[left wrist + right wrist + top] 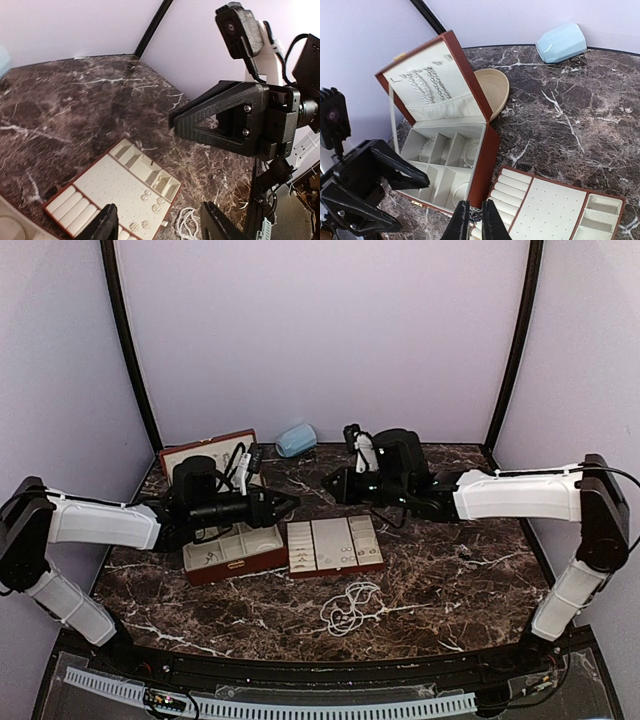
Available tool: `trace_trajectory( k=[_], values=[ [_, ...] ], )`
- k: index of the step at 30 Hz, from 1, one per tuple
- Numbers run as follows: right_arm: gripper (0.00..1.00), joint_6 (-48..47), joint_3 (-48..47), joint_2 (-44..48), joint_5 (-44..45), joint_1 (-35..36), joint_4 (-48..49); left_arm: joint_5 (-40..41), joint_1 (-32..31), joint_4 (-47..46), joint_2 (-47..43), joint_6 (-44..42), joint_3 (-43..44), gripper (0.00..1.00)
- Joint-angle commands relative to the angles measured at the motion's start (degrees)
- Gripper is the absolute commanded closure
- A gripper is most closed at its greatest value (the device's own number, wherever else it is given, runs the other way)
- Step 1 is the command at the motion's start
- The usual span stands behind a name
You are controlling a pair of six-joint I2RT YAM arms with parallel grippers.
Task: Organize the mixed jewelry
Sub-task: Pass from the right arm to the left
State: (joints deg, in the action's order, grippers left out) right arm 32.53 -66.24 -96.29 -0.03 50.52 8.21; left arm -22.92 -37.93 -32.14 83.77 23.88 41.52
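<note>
My right gripper (476, 205) is shut on a small sparkly jewelry piece (476, 214), held above the gap between the open reddish-brown case (492, 155) and the flat cream tray (555, 205). Thin bangles (470, 156) lie in the case's compartments and chains (425, 82) hang in its lid. My left gripper (159, 203) hovers open over the tray (100, 185), which carries several small earrings (152, 200). A white bead strand (187, 220) lies on the table just past the tray; from above it sits coiled (350, 605) in front of it. Both grippers (288, 502) (333, 480) face each other closely.
A pale blue rounded object (561, 42) lies by the back wall. A beige bowl (495, 85) sits behind the case lid. The dark marble table (470, 560) is ringed by lilac walls, with black corner posts (130, 350).
</note>
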Motion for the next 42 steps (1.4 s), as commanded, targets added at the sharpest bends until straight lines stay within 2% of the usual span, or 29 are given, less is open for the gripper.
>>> trace_trajectory(
  k=[1,9,13,20,27,29,42],
  values=[
    [0.91,1.9,2.6,4.5,-3.8,-0.2,4.1,-3.3,-3.0,-13.5,2.7,-0.7,1.9,0.41],
    [0.90,4.6,6.0,8.8,-7.4,-0.2,8.2,-6.2,-5.5,-15.9,7.1,0.6,5.6,0.41],
    [0.90,4.5,6.1,9.2,-8.7,-0.2,8.5,-6.5,-6.0,-16.5,8.3,1.2,6.9,0.45],
    [0.90,4.2,5.8,9.1,-10.9,-0.1,9.2,-5.7,-6.2,-15.9,9.7,1.9,8.5,0.59],
    [0.90,4.4,6.0,8.9,-11.3,-0.1,9.8,-5.0,-6.1,-15.8,9.7,1.8,8.8,0.81],
    [0.90,4.4,5.9,8.9,-11.5,-0.1,9.8,-5.0,-6.1,-15.8,9.8,2.0,8.7,0.84],
    [0.90,4.4,6.1,8.3,-12.4,0.0,9.8,-4.7,-6.0,-16.7,9.8,2.6,8.8,0.88]
  ],
)
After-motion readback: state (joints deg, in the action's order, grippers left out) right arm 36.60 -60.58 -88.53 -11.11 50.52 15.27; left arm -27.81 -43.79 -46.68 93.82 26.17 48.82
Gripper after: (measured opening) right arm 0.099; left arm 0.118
